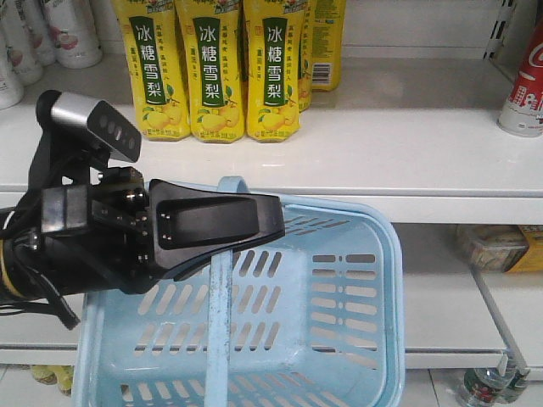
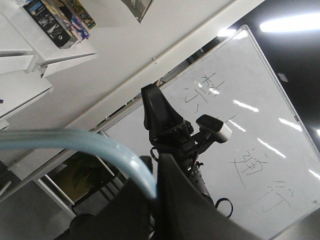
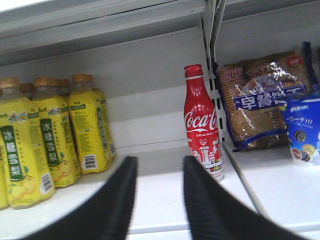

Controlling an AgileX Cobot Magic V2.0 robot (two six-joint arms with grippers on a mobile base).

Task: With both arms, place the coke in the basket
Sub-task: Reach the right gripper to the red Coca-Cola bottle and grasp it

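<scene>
The coke (image 3: pixel 202 125), a red bottle with white script, stands upright on the white shelf (image 3: pixel 165 200) against a divider. In the front view the coke (image 1: pixel 528 85) shows only partly at the right edge. My right gripper (image 3: pixel 159 165) is open with nothing between its fingers; the coke is ahead of it and slightly right of the right finger. The pale blue basket (image 1: pixel 373 254) hangs below the shelf edge. My left gripper (image 1: pixel 273 225) is shut on the basket's handle (image 1: pixel 219 339). In the left wrist view the handle (image 2: pixel 75 142) runs into my left gripper (image 2: pixel 156 192).
Yellow pear drink bottles (image 1: pixel 216 68) stand in a row on the shelf left of the coke. Biscuit packs (image 3: pixel 255 100) and a blue pack (image 3: pixel 302 130) lie right of the divider. White bottles (image 1: pixel 51 30) stand far left. Lower shelves hold packets (image 1: pixel 492 246).
</scene>
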